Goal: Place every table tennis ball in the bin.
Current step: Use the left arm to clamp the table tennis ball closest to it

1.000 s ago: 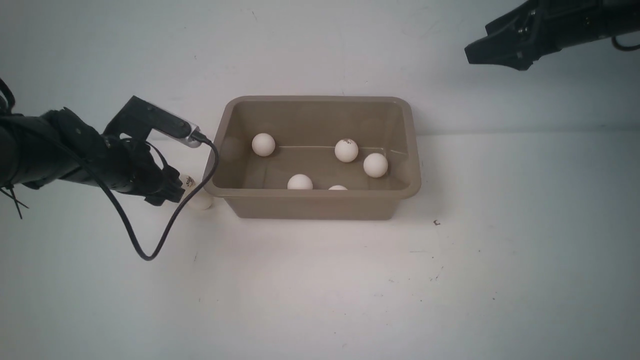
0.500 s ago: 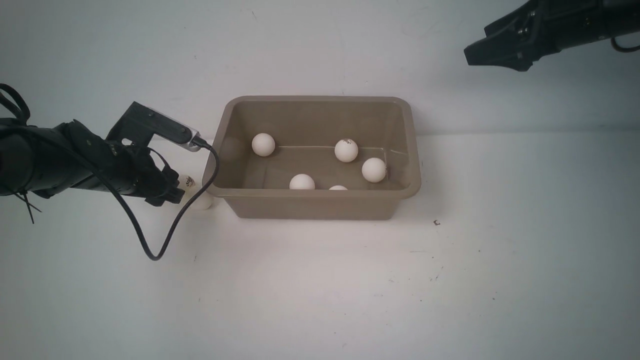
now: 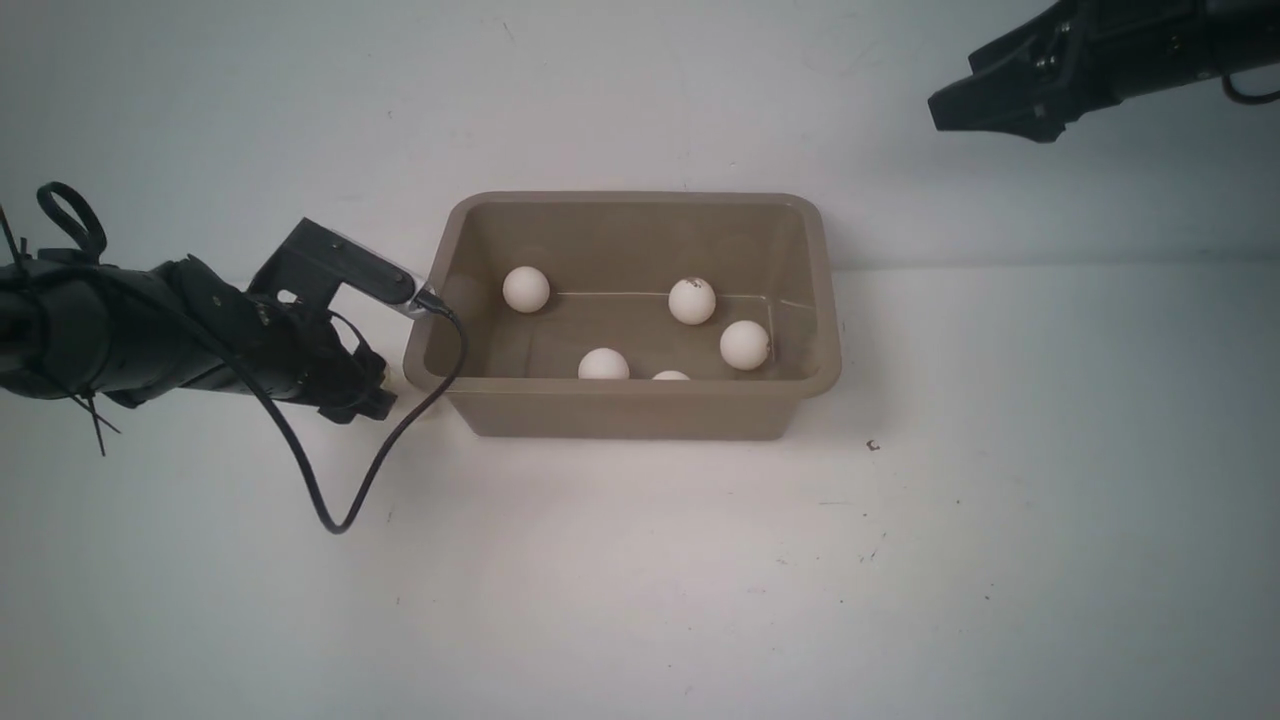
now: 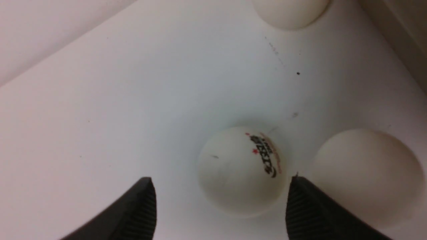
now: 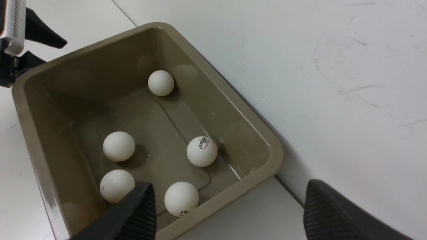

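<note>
Five table tennis balls (image 3: 526, 289) lie on the floor of the taupe plastic bin (image 3: 822, 300), which stands on the white table (image 3: 640, 580) close to the pale back wall. Seen from the right wrist, one of them, the marked ball (image 5: 201, 151), carries a dark brand word with a line of red print under it, too small to read. Another, the ball nearest that camera (image 5: 181, 199), shows a small dark mark low on its side. The other three look plain white.

Three more balls sit on the table outside the bin, just beside its left end; in the front view the left arm hides them. In the left wrist view the logo ball (image 4: 242, 170) bears dark lettering with small red stars and red print beside it, too blurred to read. The left gripper (image 4: 221, 180) is down at table level with its ribbed black fingers (image 4: 140, 210) spread to either side of this ball. One tip is at the ball's edge and the other stands clear, so the ball is not clamped. A plain ball (image 4: 367, 173) lies just beyond the closer fingertip, and a third ball (image 4: 290, 11), cut by the picture's edge, sits near the bin's wall.

The right gripper (image 5: 230, 185) hangs in the air beyond the bin's right end, its fingers wide apart with nothing between them. A black cable (image 3: 330, 510) loops from the left wrist down to the table.
</note>
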Robot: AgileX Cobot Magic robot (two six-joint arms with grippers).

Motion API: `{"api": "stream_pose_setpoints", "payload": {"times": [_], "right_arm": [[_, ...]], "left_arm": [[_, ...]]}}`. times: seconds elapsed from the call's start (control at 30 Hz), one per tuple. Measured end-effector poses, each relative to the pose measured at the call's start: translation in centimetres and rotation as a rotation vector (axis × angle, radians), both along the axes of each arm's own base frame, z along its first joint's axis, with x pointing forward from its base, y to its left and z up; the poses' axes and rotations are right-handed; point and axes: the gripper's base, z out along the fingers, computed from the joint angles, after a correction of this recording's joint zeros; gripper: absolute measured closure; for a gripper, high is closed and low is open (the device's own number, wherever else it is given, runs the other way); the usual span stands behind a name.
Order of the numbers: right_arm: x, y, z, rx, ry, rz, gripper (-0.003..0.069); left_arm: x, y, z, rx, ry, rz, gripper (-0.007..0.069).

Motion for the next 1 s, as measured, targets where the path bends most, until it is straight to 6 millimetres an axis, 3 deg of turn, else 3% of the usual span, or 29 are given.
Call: {"api": "stream_pose_setpoints", "payload": {"times": [0.6,0.87,1.0], "right_arm": [[-0.1,0.0,0.0,0.001,0.003,0.006,0.0123],[-0.1,0.0,0.0,0.001,0.006,0.009,0.0123],[-0.1,0.1,0.0,0.001,0.007,0.011,0.0123]], "left_arm": [[0.7,0.5,-0.1,0.033,-0.075,0.039,0.0157],[1.3,0.6,-2.8,0.069,-0.078,0.056,0.0157],[2.1,0.0,-2.9,0.071,-0.101,0.048,0.0157]]}}
